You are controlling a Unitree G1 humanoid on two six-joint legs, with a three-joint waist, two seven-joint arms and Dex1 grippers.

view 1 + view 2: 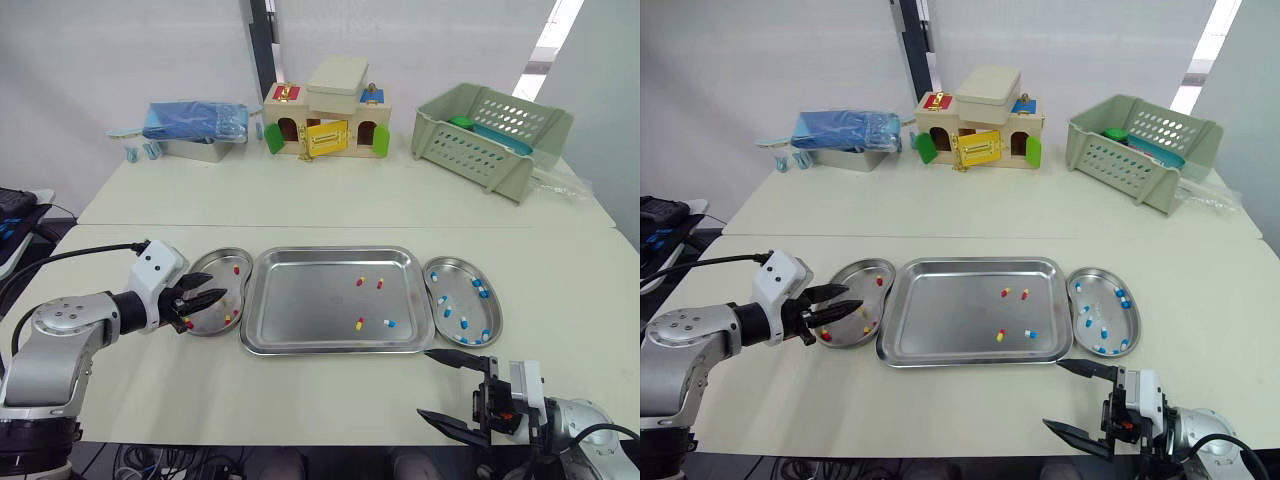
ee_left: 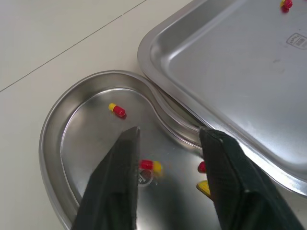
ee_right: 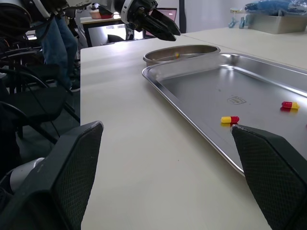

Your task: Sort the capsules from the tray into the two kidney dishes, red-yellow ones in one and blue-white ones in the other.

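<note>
While the left tool (image 1: 208,306) hung open over the left kidney dish (image 1: 218,268), centre-left of frame, a red-yellow drop-off looked in hand; right tool (image 1: 424,382) open, lower right. Tray (image 1: 310,300) mid-frame held three red-yellow capsules (image 1: 361,282), one blue-white capsule (image 1: 389,323); next move: pick another from the tray

- Pale table (image 1: 330,205), with a seam running across its width, is carrying everything listed below.
- Steel tray (image 1: 300,300) is lying flat at the near middle.
- Left kidney dish (image 1: 213,262) is touching the tray's left edge; right kidney dish (image 1: 452,270) is sitting just beside its right edge.
- Metal box (image 1: 190,151) is standing far left, toy house (image 1: 325,125) far middle, green basket (image 1: 480,140) far right.
</note>
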